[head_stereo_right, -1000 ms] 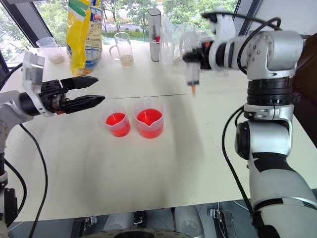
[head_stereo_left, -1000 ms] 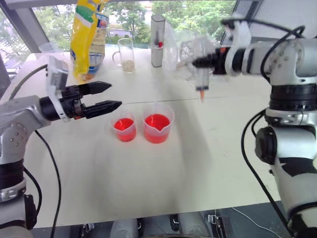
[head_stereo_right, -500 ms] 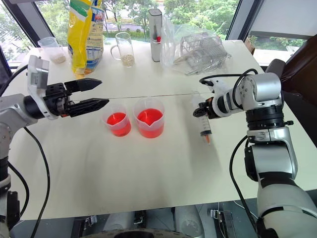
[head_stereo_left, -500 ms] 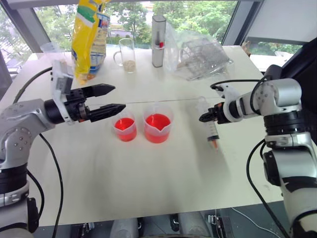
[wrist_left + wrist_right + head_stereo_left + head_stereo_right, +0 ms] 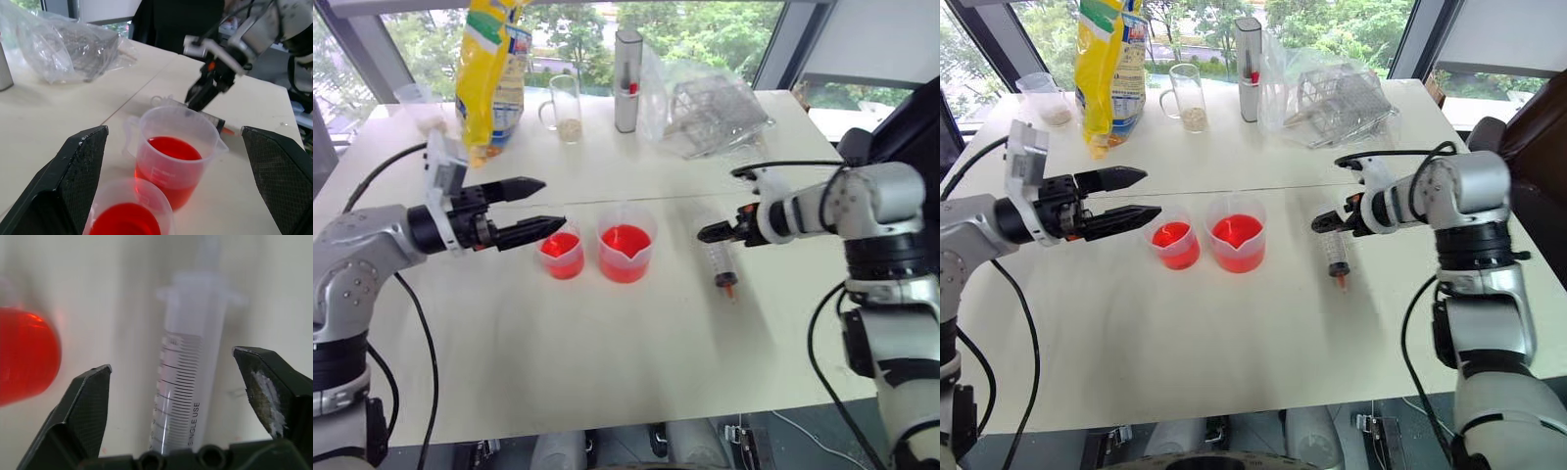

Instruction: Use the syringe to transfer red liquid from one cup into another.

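The syringe [image 5: 1337, 257] lay flat on the table [image 5: 1234, 333] toward its right edge, well apart from the two cups, between the spread fingers of the right gripper [image 5: 181, 396], which clamped nothing; it looked light, stiff and smooth, likely to roll, so the barrel's middle seemed the best hold. The big cup [image 5: 626, 243] and small cup [image 5: 561, 254] stood just beside each other mid-table, both part-filled with red liquid [image 5: 173, 148] and probably tippy, the small one nearest the left gripper [image 5: 548, 206], its fingers apart and empty. A yellow bag [image 5: 489, 69], mug [image 5: 562, 108], canister [image 5: 626, 67] and bagged rack [image 5: 710, 103] lined the far edge, out of the way.
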Available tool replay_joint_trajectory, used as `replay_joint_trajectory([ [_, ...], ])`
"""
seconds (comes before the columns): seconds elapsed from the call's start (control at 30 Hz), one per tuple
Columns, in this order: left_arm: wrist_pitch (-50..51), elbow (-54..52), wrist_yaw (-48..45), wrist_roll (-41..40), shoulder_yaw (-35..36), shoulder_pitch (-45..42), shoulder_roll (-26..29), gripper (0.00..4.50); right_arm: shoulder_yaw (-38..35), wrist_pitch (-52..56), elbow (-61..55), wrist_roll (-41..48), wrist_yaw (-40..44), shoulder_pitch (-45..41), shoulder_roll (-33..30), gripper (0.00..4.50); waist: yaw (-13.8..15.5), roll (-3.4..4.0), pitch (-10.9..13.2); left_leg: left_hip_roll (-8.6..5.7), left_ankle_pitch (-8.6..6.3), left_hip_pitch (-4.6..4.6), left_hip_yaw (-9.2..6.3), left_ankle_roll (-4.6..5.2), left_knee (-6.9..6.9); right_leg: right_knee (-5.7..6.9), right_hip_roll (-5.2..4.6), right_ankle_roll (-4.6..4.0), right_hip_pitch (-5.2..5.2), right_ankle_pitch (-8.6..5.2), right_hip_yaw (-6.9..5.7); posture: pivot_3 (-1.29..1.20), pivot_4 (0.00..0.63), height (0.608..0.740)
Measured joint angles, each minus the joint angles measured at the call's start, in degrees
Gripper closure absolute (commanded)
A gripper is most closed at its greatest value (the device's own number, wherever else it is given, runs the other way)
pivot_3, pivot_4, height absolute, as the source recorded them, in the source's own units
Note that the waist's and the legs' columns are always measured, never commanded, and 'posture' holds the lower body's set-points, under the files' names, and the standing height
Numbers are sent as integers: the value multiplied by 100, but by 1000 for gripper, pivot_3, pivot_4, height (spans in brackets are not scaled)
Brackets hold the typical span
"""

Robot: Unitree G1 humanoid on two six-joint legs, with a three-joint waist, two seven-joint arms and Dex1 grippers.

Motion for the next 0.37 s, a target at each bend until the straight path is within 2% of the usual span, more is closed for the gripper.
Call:
replay_joint_trajectory([
  [0.1,20,-135,-16,-16,140,316,217,0,18,-620,-998,188,803,357,-657,56,1,0,0,0,-2,1,1,2,0,-2,0,2,1,-2,0,0,150,740],
  [0.23,83,-226,-74,-98,415,689,426,0,-447,-1927,-2041,463,2229,1153,-1551,56,15,-2,1,2,-2,4,0,3,-1,-4,-1,7,5,-5,-1,0,150,740],
  [0.37,93,-344,-73,-141,561,844,536,0,-979,-2756,-2450,540,2968,1817,-1907,56,40,-3,2,1,-2,6,2,2,4,-15,-2,-1,12,-9,-1,0,150,740],
])
